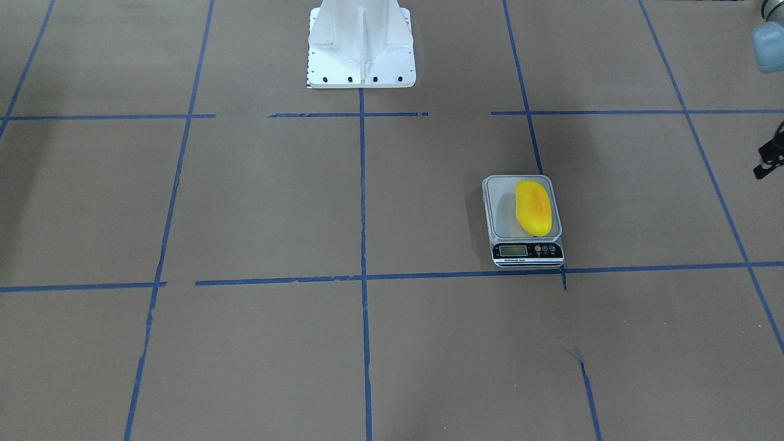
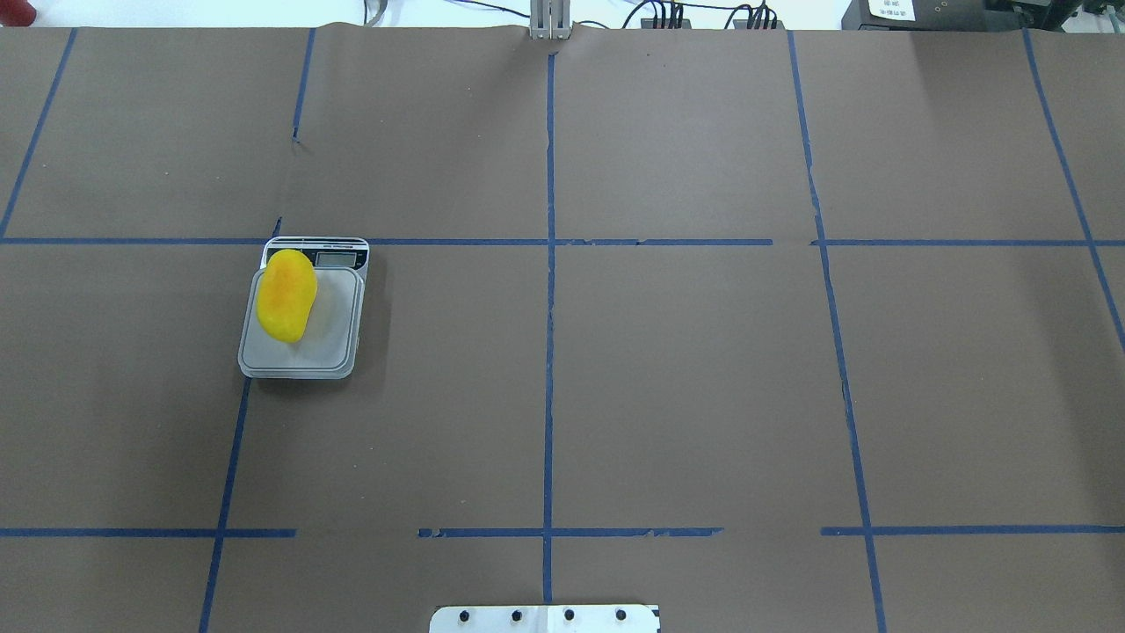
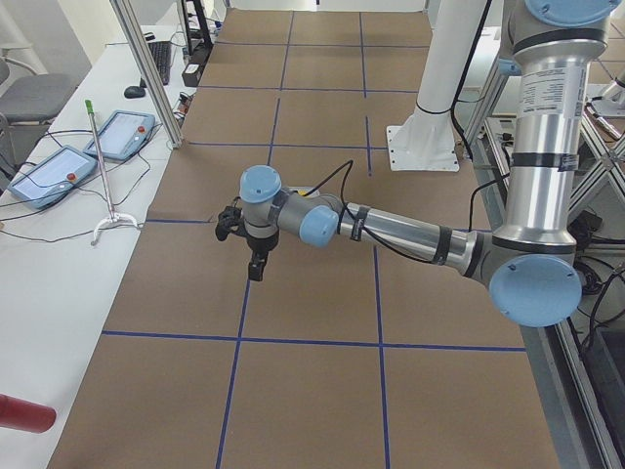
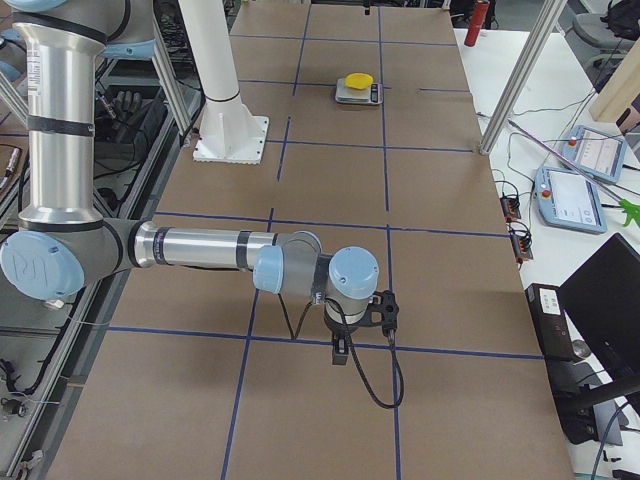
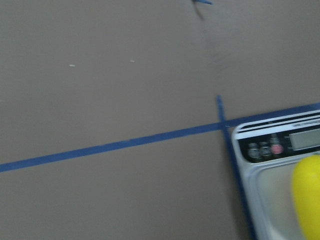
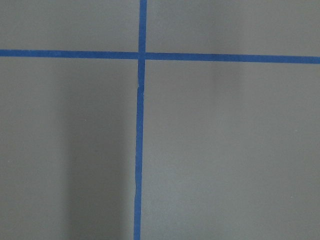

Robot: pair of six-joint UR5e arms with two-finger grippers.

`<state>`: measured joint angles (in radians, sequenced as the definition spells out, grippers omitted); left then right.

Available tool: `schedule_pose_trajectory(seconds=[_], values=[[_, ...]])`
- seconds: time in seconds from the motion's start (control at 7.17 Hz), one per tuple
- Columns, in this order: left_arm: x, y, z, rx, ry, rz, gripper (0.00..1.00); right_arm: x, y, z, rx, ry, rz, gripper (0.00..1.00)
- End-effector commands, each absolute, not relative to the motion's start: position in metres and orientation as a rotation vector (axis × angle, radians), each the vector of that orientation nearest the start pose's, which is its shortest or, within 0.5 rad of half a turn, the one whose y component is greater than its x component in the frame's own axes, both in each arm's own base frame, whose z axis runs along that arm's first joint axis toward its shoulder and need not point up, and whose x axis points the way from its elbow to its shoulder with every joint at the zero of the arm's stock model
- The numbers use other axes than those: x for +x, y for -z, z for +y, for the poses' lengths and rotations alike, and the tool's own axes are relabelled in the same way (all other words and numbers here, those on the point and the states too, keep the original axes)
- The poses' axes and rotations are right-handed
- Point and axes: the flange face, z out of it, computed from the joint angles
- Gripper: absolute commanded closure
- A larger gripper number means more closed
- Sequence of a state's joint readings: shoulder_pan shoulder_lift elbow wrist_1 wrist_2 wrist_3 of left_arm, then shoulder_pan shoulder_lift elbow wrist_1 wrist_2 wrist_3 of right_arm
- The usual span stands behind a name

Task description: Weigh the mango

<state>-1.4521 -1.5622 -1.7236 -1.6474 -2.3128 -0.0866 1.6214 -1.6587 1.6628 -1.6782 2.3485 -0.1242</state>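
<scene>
The yellow mango point(image 1: 533, 207) with an orange blush lies on the platform of the small grey digital scale point(image 1: 506, 211), on the robot's left half of the table. Mango point(image 2: 286, 294) and scale point(image 2: 303, 356) also show in the overhead view, and the mango far off in the right view point(image 4: 357, 80). The left wrist view catches the scale's corner point(image 5: 260, 150) and the mango's edge point(image 5: 307, 195). My left gripper point(image 3: 256, 269) hangs above the table, away from the scale; its edge shows in the front view point(image 1: 769, 158). My right gripper point(image 4: 340, 352) hovers over bare table. I cannot tell whether either is open.
The robot's white base point(image 1: 361, 43) stands at the table's near middle edge. Blue tape lines point(image 2: 549, 264) grid the brown table. Teach pendants point(image 3: 49, 174) and a red object point(image 3: 24, 415) lie on the side bench.
</scene>
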Motion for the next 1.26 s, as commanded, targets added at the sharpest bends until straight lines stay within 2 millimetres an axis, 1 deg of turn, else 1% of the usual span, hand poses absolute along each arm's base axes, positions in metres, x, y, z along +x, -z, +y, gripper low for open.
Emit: schedule_pose_trajectory(seconds=[0.0,0.28,0.56,0.7,1.12], values=[[-0.073,-0.619,-0.484,0.073,-0.087,0.738,0.00,0.086,-0.665,-0.443,-0.029,0.030,-0.783,0.00],[-0.094,-0.632,-0.472,-0.019,-0.028,0.747,0.00,0.086,-0.666,-0.442,-0.031,0.029,-0.783,0.00],[-0.094,-0.649,-0.460,-0.056,-0.013,0.754,0.00,0.086,-0.665,-0.443,-0.029,0.030,-0.783,0.00],[-0.095,-0.659,-0.458,-0.075,-0.004,0.756,0.00,0.086,-0.665,-0.443,-0.029,0.030,-0.783,0.00],[-0.095,-0.657,-0.460,-0.069,-0.006,0.757,0.00,0.086,-0.666,-0.442,-0.031,0.029,-0.783,0.00]])
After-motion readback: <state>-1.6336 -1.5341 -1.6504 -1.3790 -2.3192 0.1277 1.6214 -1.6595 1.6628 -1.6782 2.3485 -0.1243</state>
